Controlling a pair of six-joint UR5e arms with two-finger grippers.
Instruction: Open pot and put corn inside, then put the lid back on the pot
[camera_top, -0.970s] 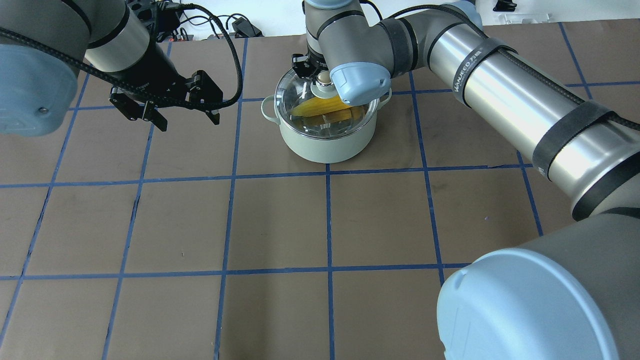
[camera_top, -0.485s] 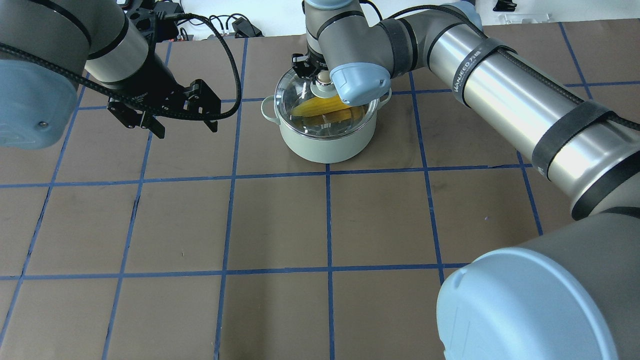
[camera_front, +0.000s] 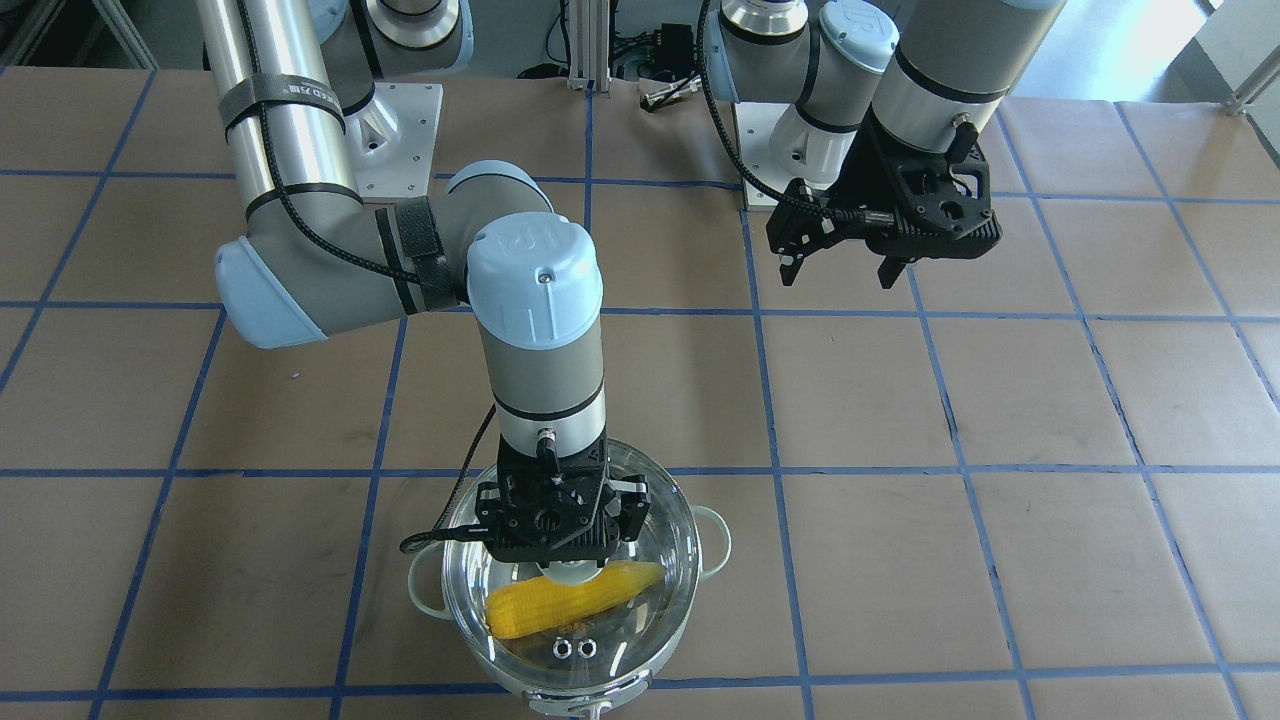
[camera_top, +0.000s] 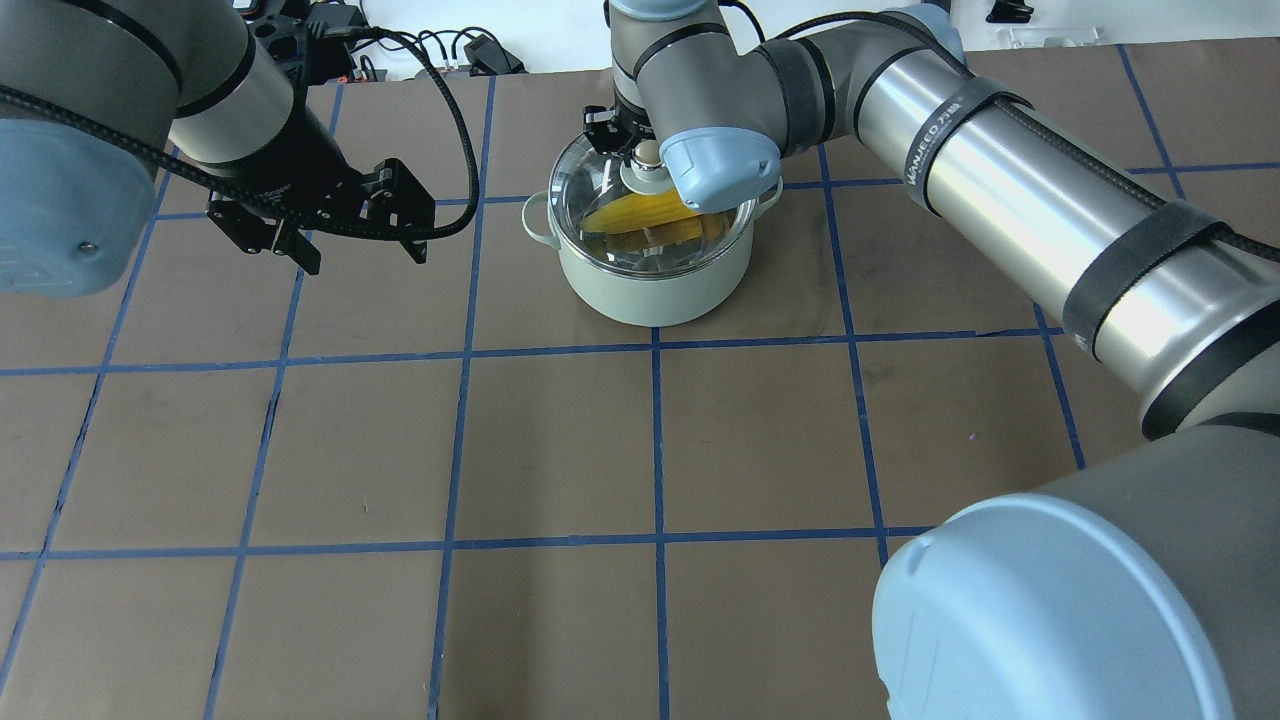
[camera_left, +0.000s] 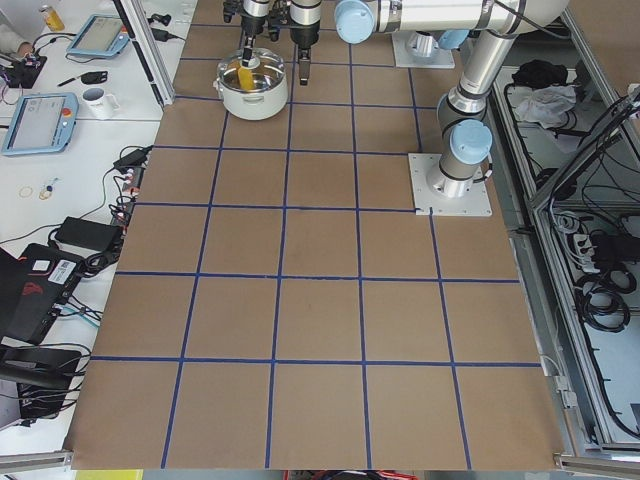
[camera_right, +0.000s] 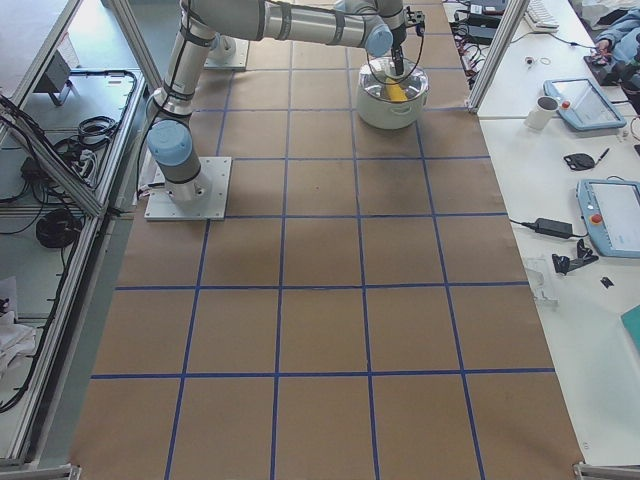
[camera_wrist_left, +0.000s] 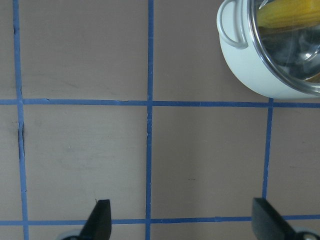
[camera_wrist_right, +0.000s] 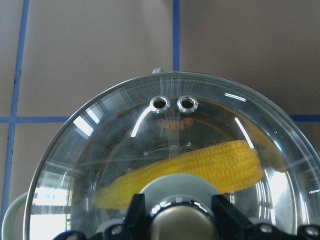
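The mint-green pot (camera_top: 650, 290) stands at the far middle of the table. The yellow corn (camera_top: 640, 212) lies inside it, seen through the glass. The clear glass lid (camera_top: 598, 188) sits on the pot's rim. My right gripper (camera_top: 647, 156) comes straight down on the lid and is shut on its cream knob. The right wrist view shows the fingers (camera_wrist_right: 136, 212) on both sides of the knob, the lid (camera_wrist_right: 100, 150) and the corn (camera_wrist_right: 210, 162). My left gripper (camera_top: 365, 258) is open and empty, above the table to the left of the pot (camera_wrist_left: 255, 75).
The brown paper table cover (camera_top: 560, 450) carries blue tape grid lines. Cables and small devices (camera_top: 470, 50) lie beyond the far edge. The right arm's long forearm (camera_top: 1000, 190) crosses the right half of the table.
My left gripper has shifted slightly left, away from the pot, still open. The right gripper, lid, pot and corn have not moved.
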